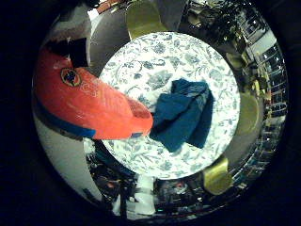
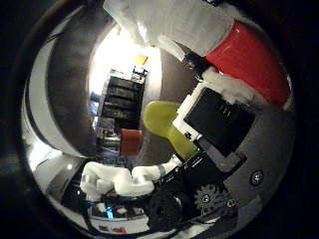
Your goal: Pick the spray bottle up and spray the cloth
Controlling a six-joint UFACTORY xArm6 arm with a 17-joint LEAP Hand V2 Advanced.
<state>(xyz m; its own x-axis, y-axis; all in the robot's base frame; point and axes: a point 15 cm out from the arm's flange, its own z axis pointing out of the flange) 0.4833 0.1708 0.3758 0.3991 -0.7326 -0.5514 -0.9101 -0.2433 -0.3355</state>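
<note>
The hand [image 2: 199,149] is curled tight around a smooth, round red bottle [image 1: 89,106] with a blue band, close to the palm. Below it, a soft blue cloth [image 1: 186,115] lies crumpled on a round table [image 1: 141,61] with a flowery cover.
</note>
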